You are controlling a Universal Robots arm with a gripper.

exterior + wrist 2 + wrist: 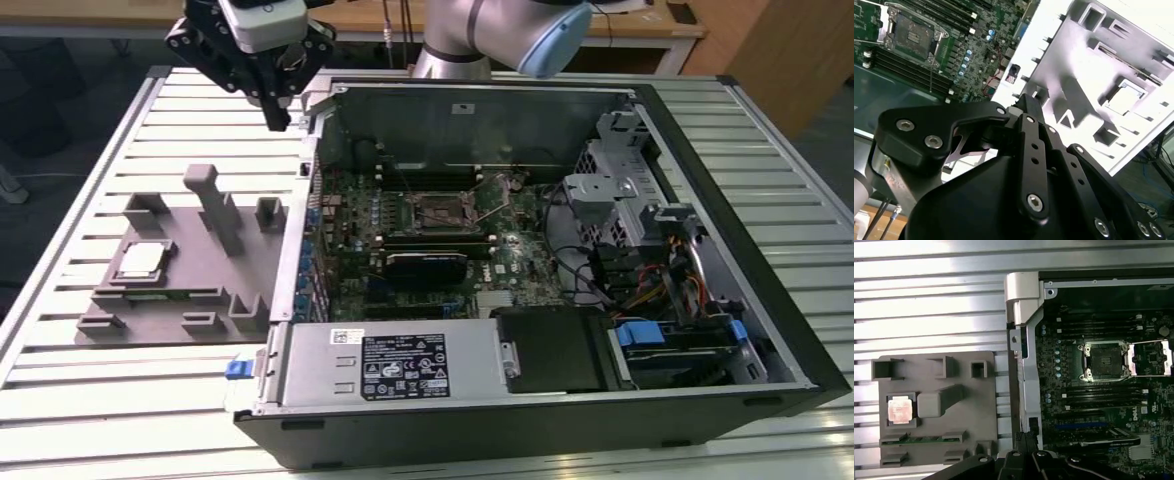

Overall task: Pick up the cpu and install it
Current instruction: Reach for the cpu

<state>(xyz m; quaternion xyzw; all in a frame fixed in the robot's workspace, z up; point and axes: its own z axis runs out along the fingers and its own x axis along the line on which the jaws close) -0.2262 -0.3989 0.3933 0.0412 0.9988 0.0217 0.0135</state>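
Near the bench edge where the arm stands, the gripper (276,122) hangs up high with nothing in it.

Its jaws look pressed together, with nothing between them. The cpu (899,408) lies flat in its pocket in the grey holder (916,375). The holder rests on the bench (80,400) by the edge at the exterior view's left, well apart from the gripper, so I think the pick-up is not done. The socket (1104,361) inside the computer case (534,440) has its metal flap (1149,357) open and looks empty, so putting the cpu in is left too. The socket's little pins are too small to make out. Bright light washes out the cpu in the second wrist view.
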